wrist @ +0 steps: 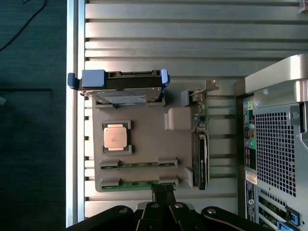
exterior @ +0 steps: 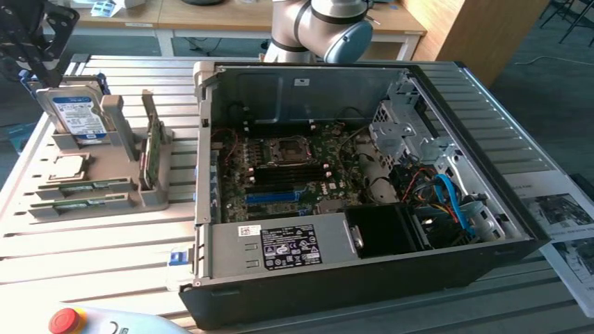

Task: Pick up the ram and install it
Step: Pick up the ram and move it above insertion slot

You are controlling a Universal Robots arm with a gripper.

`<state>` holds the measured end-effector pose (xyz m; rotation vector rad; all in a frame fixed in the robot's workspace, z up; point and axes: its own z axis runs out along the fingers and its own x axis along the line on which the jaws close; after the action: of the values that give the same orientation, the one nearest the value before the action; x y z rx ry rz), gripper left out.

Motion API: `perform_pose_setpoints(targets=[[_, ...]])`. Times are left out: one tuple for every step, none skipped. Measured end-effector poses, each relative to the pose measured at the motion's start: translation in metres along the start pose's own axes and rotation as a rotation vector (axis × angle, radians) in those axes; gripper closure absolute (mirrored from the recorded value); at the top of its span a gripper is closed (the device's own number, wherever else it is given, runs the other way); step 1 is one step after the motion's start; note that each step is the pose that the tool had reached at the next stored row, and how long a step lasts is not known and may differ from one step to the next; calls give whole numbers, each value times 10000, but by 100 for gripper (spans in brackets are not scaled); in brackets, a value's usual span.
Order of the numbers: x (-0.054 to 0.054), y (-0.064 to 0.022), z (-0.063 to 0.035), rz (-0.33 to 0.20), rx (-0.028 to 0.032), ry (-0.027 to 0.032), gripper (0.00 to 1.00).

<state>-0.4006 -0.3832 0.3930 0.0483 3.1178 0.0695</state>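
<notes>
Pale slatted table in daylight; wooden desks stand behind, wooden panel alongside, dark grey floor beneath.

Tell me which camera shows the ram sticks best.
The wrist view: it looks straight down on both ram sticks, lying parallel in the grey holder. The exterior view shows them at a slant, on the holder at the exterior view's left.
</notes>
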Motion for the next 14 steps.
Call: perform_pose_setpoints(targets=[[0,0,0,-78,-2,3,90],[0,0,0,-156,-4,7,90],[0,0,0,-242,-6,11,90],[0,0,0,-327,-8,15,90],[0,0,0,-414,-9,19,90],[0,0,0,-501,-11,23,90],[0,0,0,-586,-13,26,90],[0,0,0,-667,-15,30,90],[0,0,0,-744,-17,34,90],[0,0,0,-825,-18,37,90],[0,0,0,-900,-20,40,90],[0,0,0,-974,-22,44,90],[0,0,0,-1047,-23,47,90],[0,0,0,-1122,-24,51,90]])
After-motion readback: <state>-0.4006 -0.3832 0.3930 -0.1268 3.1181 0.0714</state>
